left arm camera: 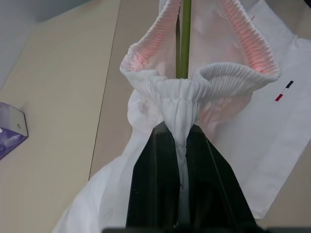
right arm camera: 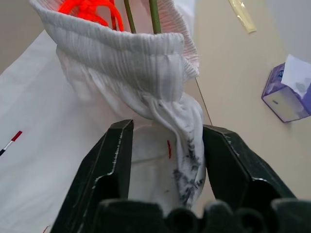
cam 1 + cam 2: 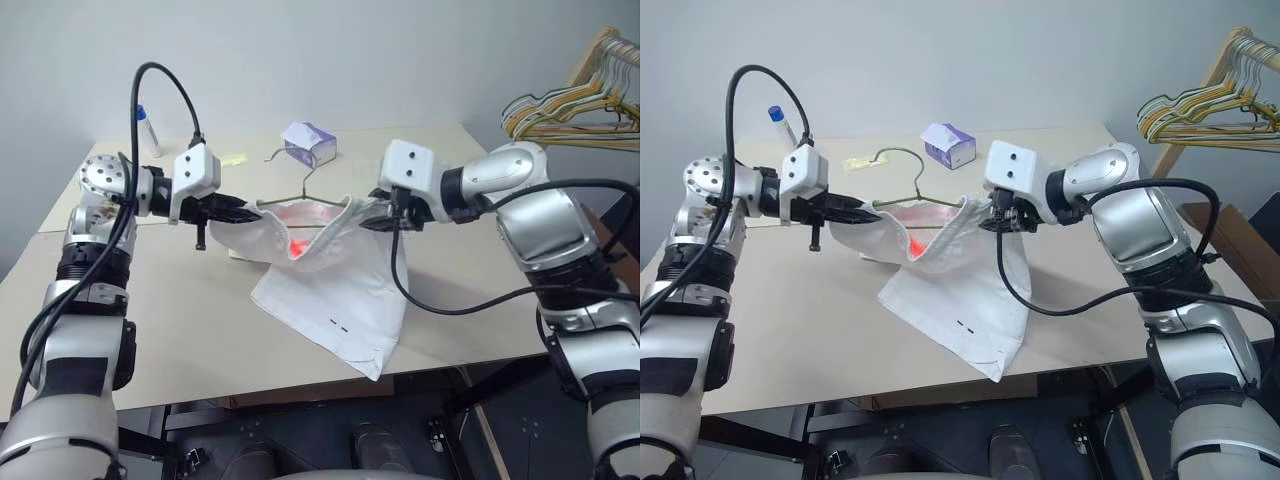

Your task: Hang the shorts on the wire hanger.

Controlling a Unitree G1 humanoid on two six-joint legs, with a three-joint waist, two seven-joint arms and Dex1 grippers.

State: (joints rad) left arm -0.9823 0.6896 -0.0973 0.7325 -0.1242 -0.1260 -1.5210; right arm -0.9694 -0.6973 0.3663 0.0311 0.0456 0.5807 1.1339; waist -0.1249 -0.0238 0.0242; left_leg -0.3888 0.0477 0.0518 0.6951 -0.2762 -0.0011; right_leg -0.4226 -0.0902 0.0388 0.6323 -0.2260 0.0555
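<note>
The white shorts (image 3: 330, 290) hang between my two grippers above the table, one leg trailing down onto the tabletop. The wire hanger (image 3: 305, 185) sits inside the stretched waistband (image 1: 204, 77), and its hook rises behind the cloth. My left gripper (image 3: 245, 210) is shut on the bunched left end of the waistband, with cloth pinched between its fingers (image 1: 150, 179). My right gripper (image 2: 167, 128) is at the waistband's right end. Its fingers (image 2: 114, 160) stand apart, and a twisted fold of the shorts lies loose between them, against one finger.
A purple-and-white tissue box (image 3: 310, 143) stands behind the hanger hook. A blue-capped tube (image 3: 148, 125) and a yellowish packet (image 3: 232, 158) lie at the back left. A bundle of coloured hangers (image 3: 575, 100) hangs on a rack at the far right. The table's front edge (image 3: 300, 385) is near.
</note>
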